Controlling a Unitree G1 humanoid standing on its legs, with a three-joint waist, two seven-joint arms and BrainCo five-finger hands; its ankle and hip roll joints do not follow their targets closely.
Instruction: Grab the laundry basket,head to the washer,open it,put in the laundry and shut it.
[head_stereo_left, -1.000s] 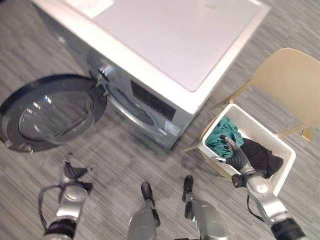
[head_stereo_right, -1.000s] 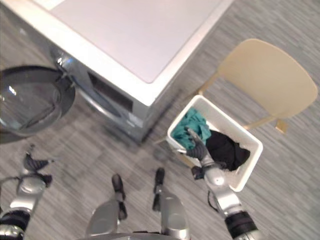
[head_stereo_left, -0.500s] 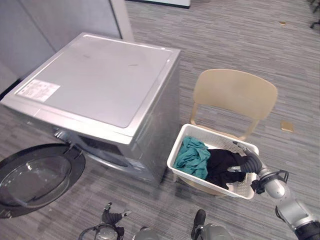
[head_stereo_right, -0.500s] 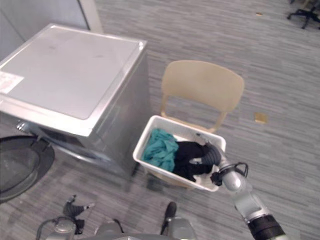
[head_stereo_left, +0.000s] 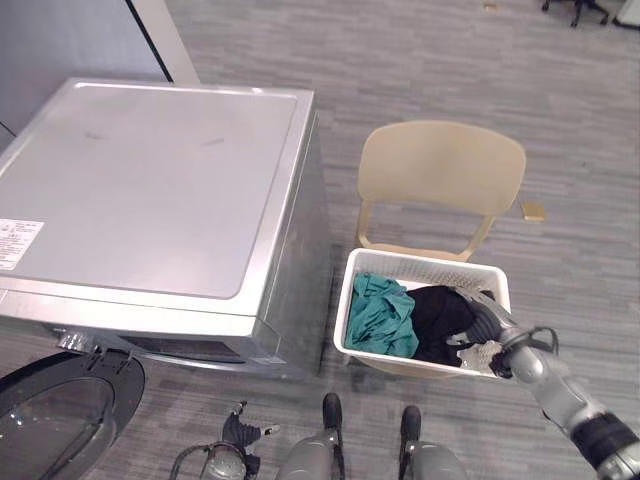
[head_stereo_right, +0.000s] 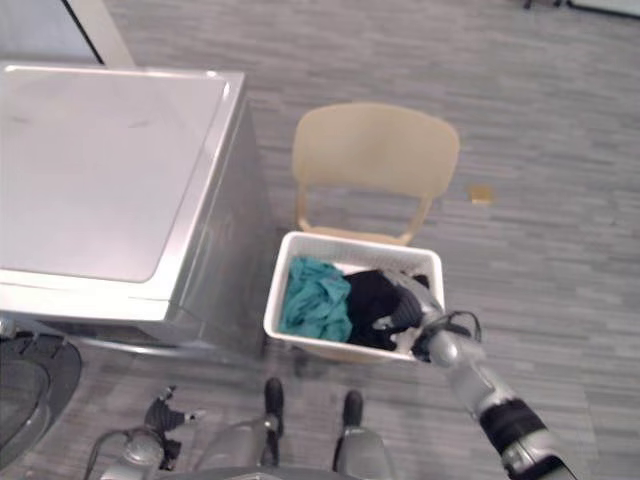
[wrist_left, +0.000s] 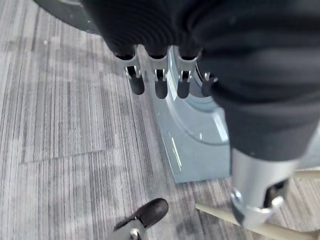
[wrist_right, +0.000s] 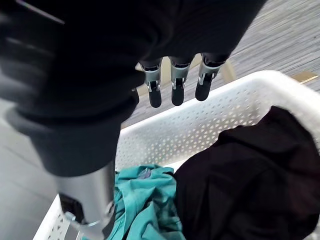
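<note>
Left eye view looks down at a big silver-grey washing machine (head_stereo_left: 150, 190) standing on the grey striped carpet floor (head_stereo_left: 420, 70). Its round dark glass door (head_stereo_left: 60, 420) hangs wide open at the front, low by the floor. Just beside the washer sits a white plastic laundry basket with little holes (head_stereo_left: 425, 268). The basket rests on the seat of a tan plastic chair (head_stereo_left: 440, 170), whose curved back rises behind it. Inside the basket lie a teal cloth (head_stereo_left: 380, 315) on the washer side and a black cloth (head_stereo_left: 440, 320) next to it, touching each other.

The right hand (head_stereo_left: 488, 322) reaches into the basket over the black cloth. In the right wrist view its fingers (wrist_right: 173, 85) hang straight and apart above the clothes, holding nothing. It may be brushing the black cloth, but that is hard to tell.

The left hand (head_stereo_left: 240, 432) hangs well above the floor, in front of the washer. In the left wrist view its fingers (wrist_left: 159, 82) are straight and loose, with nothing in them.
</note>
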